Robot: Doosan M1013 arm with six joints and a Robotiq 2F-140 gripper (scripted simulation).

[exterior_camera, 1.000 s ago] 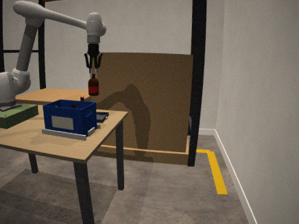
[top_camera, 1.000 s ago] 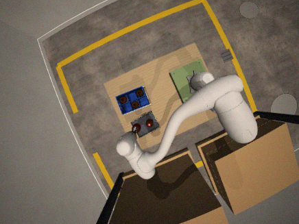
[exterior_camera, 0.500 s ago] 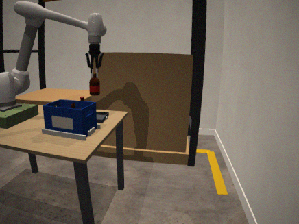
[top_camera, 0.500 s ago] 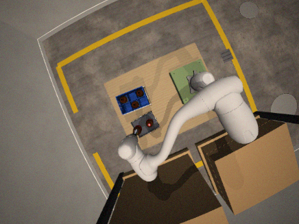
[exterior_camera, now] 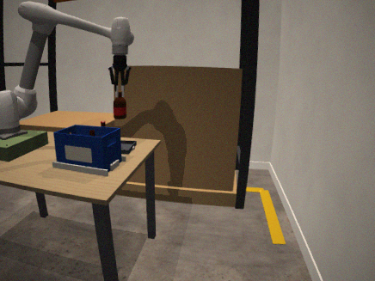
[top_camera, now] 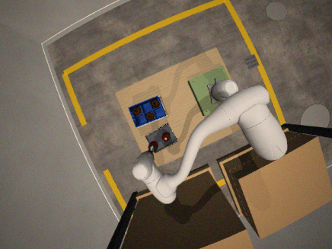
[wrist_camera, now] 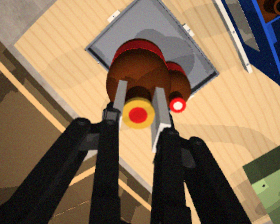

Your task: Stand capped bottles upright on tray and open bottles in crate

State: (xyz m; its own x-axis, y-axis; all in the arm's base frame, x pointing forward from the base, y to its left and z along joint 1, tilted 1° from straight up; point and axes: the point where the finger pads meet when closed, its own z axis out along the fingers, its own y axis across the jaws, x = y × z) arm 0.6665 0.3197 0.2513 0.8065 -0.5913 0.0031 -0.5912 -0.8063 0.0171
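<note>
My gripper is shut on the neck of a brown capped bottle. The bottle hangs upright, well above the near corner of the grey tray. A second capped bottle with a red cap stands upright on the tray. The blue crate stands beside the tray. Three open brown bottles stand in it, one of them at its far corner.
The wooden table carries the crate, the tray and the arm's green base plate. Large cardboard boxes and black rack posts stand just beyond the table edge by the tray.
</note>
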